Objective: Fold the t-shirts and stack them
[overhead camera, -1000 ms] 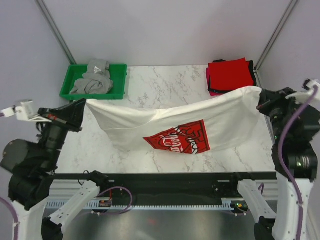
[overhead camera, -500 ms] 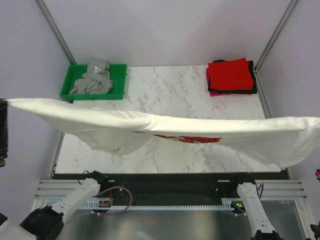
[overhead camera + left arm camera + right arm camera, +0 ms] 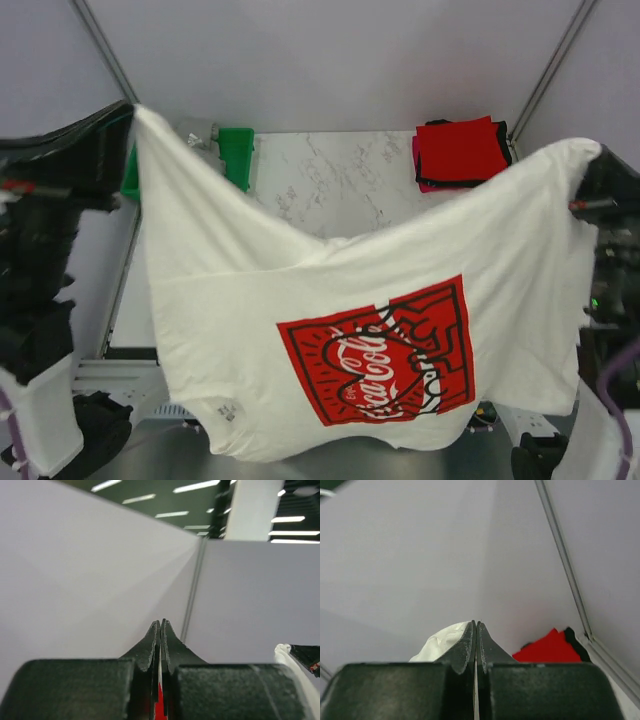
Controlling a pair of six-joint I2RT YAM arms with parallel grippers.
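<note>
The white t-shirt [image 3: 300, 300] with the red Coca-Cola print [image 3: 385, 350] hangs spread out high in front of the top camera, held by two corners. My left gripper [image 3: 128, 112] is shut on its upper left corner; in the left wrist view [image 3: 160, 625] cloth shows between the shut fingers. My right gripper [image 3: 590, 165] is shut on its upper right corner; in the right wrist view [image 3: 476, 625] white cloth [image 3: 440, 642] bunches beside the fingers. A folded stack with a red shirt [image 3: 460, 148] on top of black and pink ones lies at the back right of the table.
A green tray [image 3: 238, 150] holding a grey shirt [image 3: 200, 132] stands at the back left, mostly hidden by the hanging shirt. The marble table [image 3: 340, 180] shows only at the back and in a strip at the left. Enclosure walls and slanted posts [image 3: 555, 60] stand close on both sides.
Both grippers have lifted the white shirt higher. It hung down from its taut upper edge; now it is swung out towards the front with the print facing the camera, hiding most of the table.
</note>
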